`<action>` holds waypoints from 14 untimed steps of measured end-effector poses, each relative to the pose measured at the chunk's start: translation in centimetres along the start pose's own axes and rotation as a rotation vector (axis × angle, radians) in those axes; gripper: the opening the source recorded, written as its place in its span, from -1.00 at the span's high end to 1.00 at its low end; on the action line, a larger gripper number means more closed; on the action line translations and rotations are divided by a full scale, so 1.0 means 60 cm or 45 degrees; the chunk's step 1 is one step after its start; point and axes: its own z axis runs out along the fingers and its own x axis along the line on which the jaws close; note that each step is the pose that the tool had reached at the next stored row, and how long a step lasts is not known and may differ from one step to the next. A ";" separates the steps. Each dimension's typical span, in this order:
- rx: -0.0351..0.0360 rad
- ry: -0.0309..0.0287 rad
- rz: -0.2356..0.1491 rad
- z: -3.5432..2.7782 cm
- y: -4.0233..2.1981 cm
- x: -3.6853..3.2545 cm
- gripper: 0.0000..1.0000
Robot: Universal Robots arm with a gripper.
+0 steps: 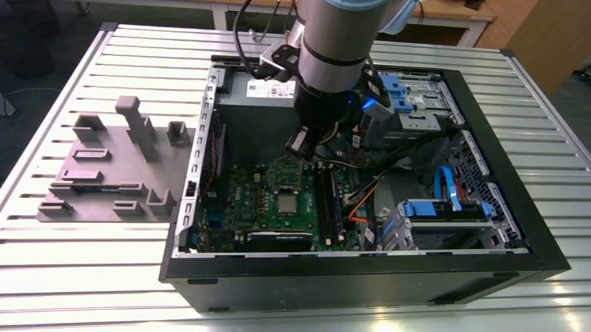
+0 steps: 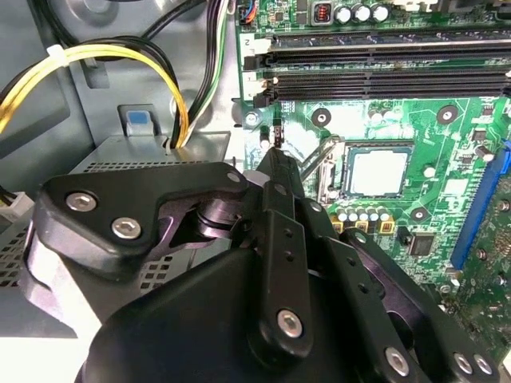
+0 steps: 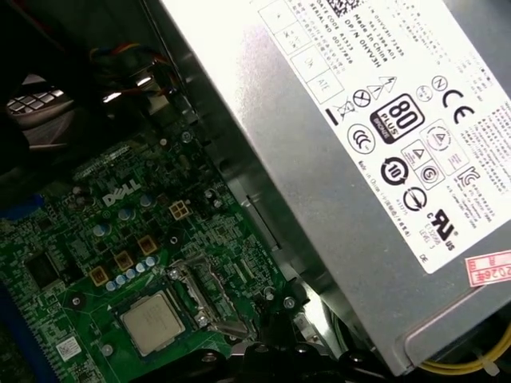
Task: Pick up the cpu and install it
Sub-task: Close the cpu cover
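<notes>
Robotics lab or workshop, slatted metal bench (image 1: 111, 270), opened computer case (image 1: 369, 277) (motherboard exposed)

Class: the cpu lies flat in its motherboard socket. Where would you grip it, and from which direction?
Grip the cpu by two opposite thin edges, coming straight down from above. It probably offers nothing else: it lies flat, metal top up, ringed by the socket frame, and the case walls block sideways approaches.

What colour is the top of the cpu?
Silver-grey metal with a pale rim; the cpu shows best in the second wrist view.
</notes>
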 end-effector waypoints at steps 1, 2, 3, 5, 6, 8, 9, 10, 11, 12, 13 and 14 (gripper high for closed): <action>0.0000 0.0000 0.000 -0.001 0.000 0.000 0.80; 0.0000 -0.0001 0.000 -0.001 0.000 0.000 0.80; 0.0000 -0.0001 0.000 -0.002 0.001 0.000 0.80; 0.0000 0.0001 0.000 -0.003 0.001 0.000 0.80; 0.0000 -0.0001 0.000 -0.003 0.001 0.000 0.80; 0.0000 0.0001 0.000 -0.004 0.001 0.001 0.80; 0.0001 0.0001 -0.001 -0.005 0.001 0.001 0.80; 0.0000 -0.0001 -0.001 -0.005 0.002 0.001 0.80; 0.0000 -0.0001 -0.001 -0.005 0.002 0.001 0.80; 0.0000 0.0000 -0.001 -0.006 0.002 0.001 0.80; 0.0000 0.0001 -0.001 -0.006 0.002 0.001 0.80; 0.0000 0.0000 -0.001 -0.006 0.002 0.001 0.80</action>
